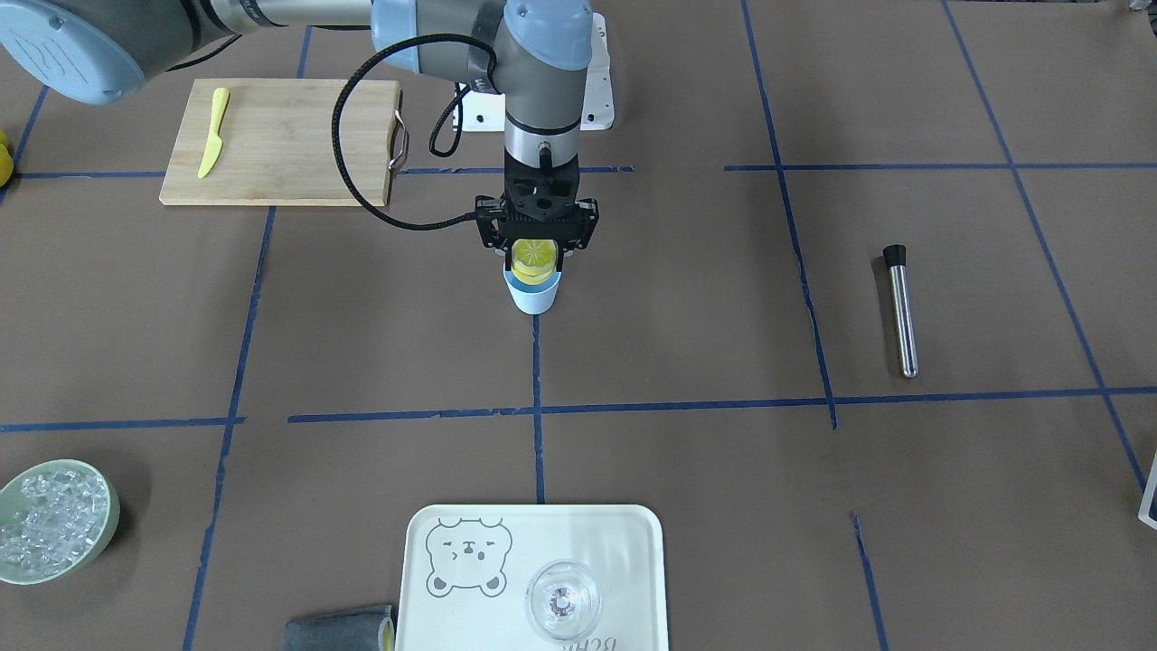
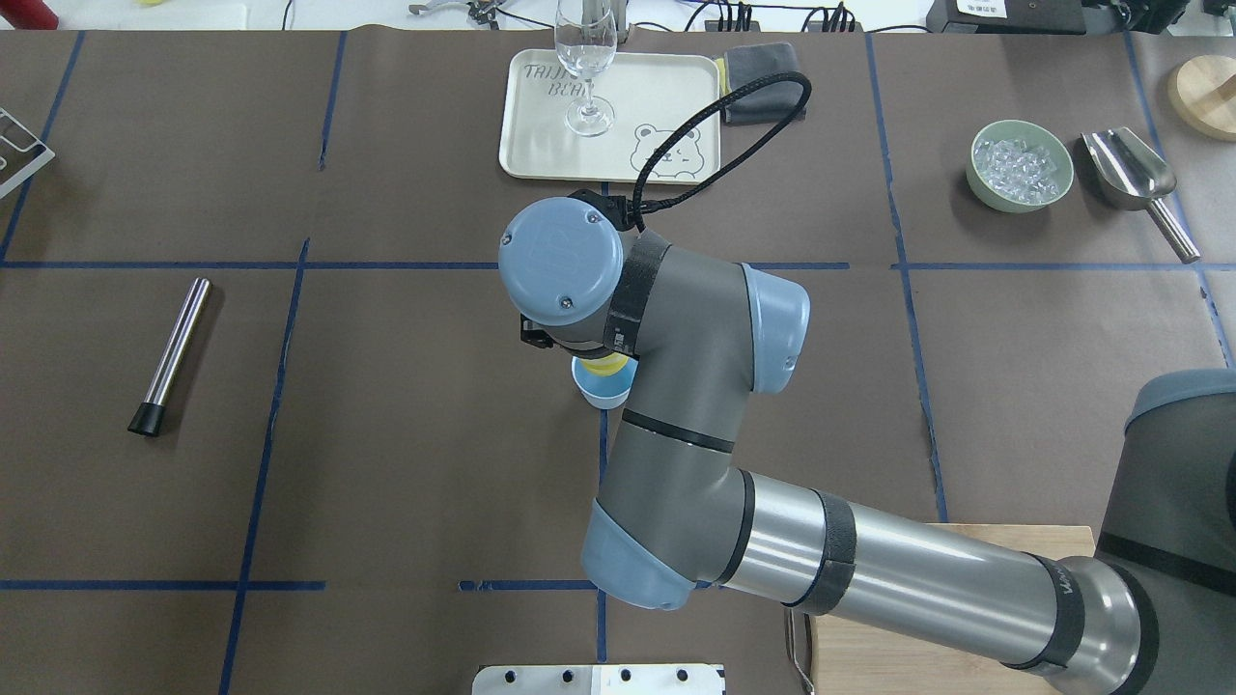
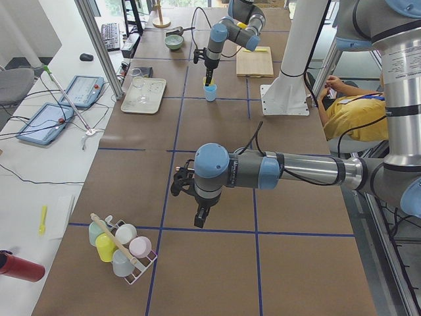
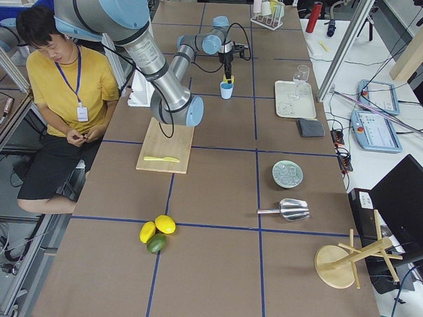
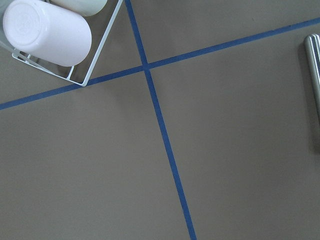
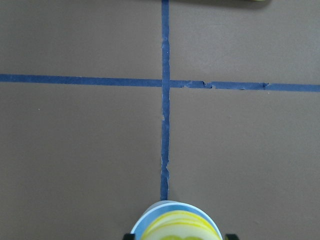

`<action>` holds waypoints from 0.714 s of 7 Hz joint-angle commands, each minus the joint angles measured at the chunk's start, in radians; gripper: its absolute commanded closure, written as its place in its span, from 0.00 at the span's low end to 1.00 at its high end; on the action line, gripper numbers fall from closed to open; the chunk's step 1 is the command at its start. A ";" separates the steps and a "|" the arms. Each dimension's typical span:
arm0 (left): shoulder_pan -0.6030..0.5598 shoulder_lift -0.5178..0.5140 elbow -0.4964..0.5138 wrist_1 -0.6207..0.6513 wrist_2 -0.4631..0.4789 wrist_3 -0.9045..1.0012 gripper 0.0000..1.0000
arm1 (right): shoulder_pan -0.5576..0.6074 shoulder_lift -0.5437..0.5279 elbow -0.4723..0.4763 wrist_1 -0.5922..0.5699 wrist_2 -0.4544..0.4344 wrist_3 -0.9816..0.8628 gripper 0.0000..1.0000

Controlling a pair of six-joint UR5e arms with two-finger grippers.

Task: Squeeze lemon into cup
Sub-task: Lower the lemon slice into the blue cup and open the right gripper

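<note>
Place: a robotics lab.
Table: one long table [image 4: 211, 191] under brown paper, marked into squares with blue tape [image 1: 537, 380].
Side bench: teach pendants [image 4: 378, 127], cables, a keyboard [image 3: 108, 36].
Person: an operator [image 4: 63, 86] wearing a lanyard, seated at the table's edge.

Upper left: bamboo cutting board [image 1: 298, 145], yellow plastic knife [image 1: 213, 131] on it. Right: black-capped steel rod [image 1: 901, 312]. Lower left: pale-green bowl of ice [image 1: 113, 524]. Bottom centre: bear-printed tray [image 1: 624, 561] holding clear glass [image 1: 562, 599]; grey cloth [image 1: 339, 630] beside.

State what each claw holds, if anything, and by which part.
Right claw: the lemon, pinched at opposite sides of its rind, over the cup. Left claw: nothing.
</note>
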 commanded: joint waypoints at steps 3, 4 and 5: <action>0.000 0.000 0.000 0.000 0.000 0.000 0.00 | -0.011 -0.018 0.006 0.034 0.000 -0.001 0.00; 0.000 0.000 0.000 0.000 0.000 0.000 0.00 | -0.011 -0.018 0.009 0.034 0.000 -0.001 0.00; 0.000 0.000 0.000 0.000 0.000 0.000 0.00 | -0.011 -0.018 0.009 0.034 0.000 -0.001 0.00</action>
